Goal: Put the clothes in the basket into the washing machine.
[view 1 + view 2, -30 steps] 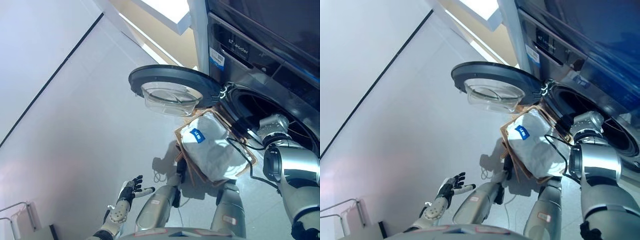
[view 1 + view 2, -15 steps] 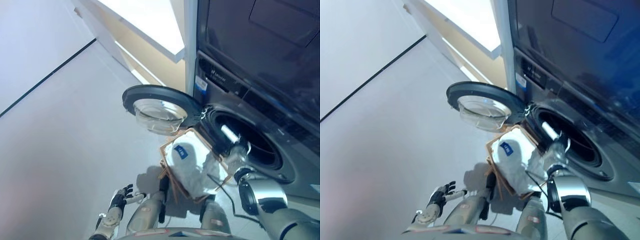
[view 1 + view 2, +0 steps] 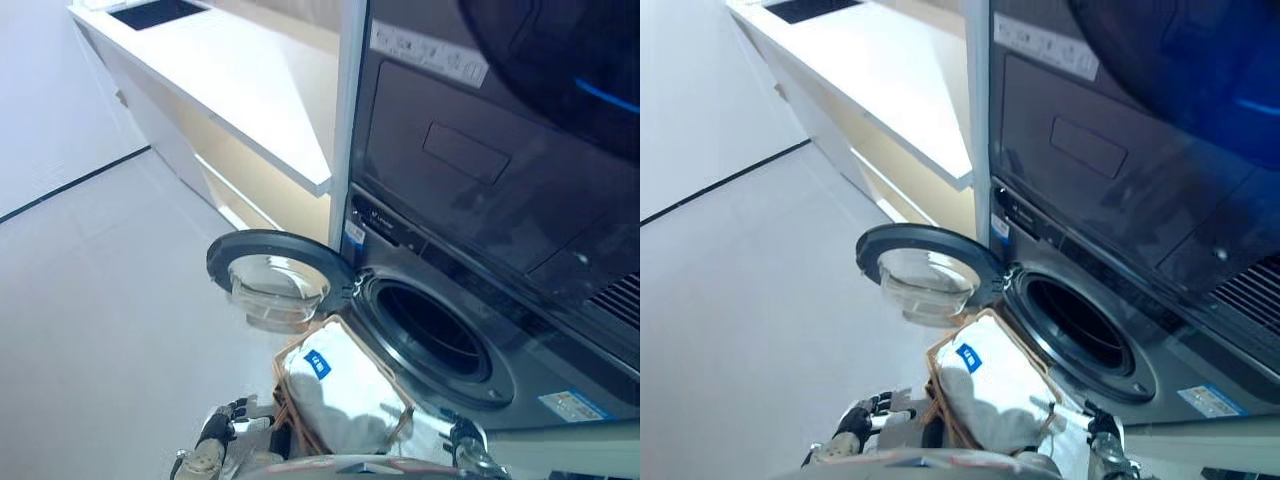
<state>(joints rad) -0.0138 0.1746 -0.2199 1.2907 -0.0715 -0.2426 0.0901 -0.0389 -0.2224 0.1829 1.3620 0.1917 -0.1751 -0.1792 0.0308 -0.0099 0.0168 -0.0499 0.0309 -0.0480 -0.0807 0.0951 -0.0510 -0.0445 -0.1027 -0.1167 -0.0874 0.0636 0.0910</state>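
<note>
The washer (image 3: 440,330) stands with its round door (image 3: 275,280) swung open to the left and its drum mouth (image 3: 430,328) dark. Just below the door and in front of the drum sits the basket (image 3: 290,395), packed with white clothes (image 3: 345,400) bearing a blue label (image 3: 317,364). The left robot hand (image 3: 215,440) shows low on the floor (image 3: 100,300) side beside the basket, fingers relaxed and wide, holding nothing. The right robot hand (image 3: 1102,438) is barely visible at the bottom edge; I cannot tell how its fingers stand. A white worktop (image 3: 230,70) runs behind
</note>
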